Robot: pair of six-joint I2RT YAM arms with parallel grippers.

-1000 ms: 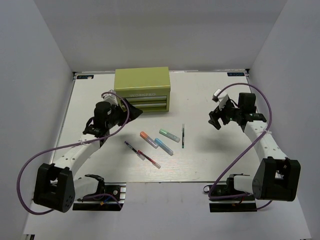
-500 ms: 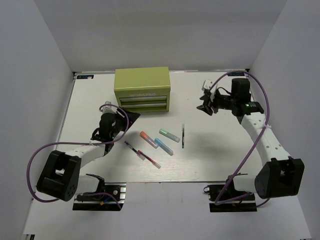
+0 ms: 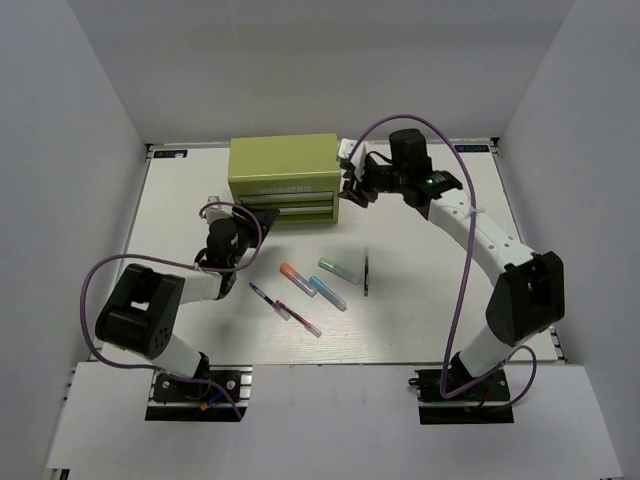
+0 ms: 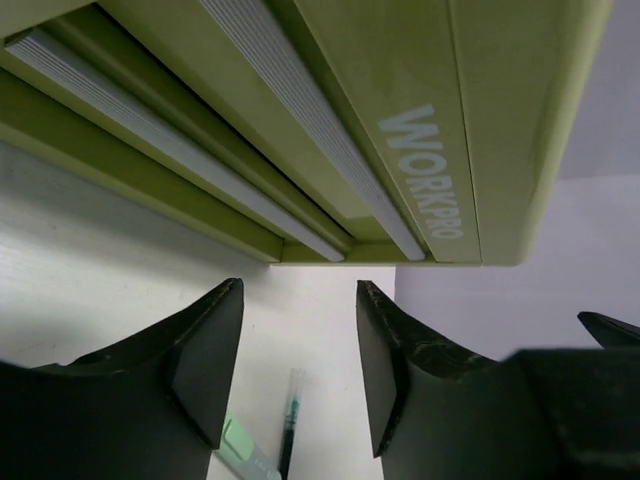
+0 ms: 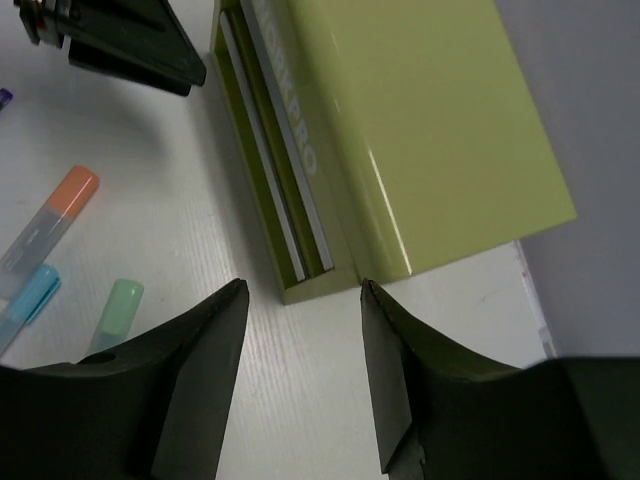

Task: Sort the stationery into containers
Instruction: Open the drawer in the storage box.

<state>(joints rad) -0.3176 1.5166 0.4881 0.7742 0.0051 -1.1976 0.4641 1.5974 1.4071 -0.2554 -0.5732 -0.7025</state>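
The olive-green tool chest [image 3: 285, 178] stands at the back with both drawers [image 3: 293, 207] shut. Three highlighters lie in front of it: orange-capped [image 3: 297, 279], blue-capped [image 3: 327, 293] and green-capped [image 3: 338, 269]. With them lie a dark green thin pen [image 3: 366, 272], a dark purple pen [image 3: 268, 298] and a red-white pen [image 3: 300, 319]. My left gripper [image 3: 257, 224] is open and empty, just in front of the lower drawer's left end [image 4: 190, 165]. My right gripper [image 3: 352, 190] is open and empty beside the chest's right front corner [image 5: 320, 280].
White walls close in the white table [image 3: 440, 310] on three sides. In the right wrist view the orange [image 5: 55, 215], blue [image 5: 25, 300] and green [image 5: 115, 310] highlighters lie left of the fingers. The left gripper [image 5: 120, 40] shows at the top left.
My right arm has swung left from the table's right side to the chest's right front corner. My left gripper has moved closer to the drawer fronts. The pens have not moved.
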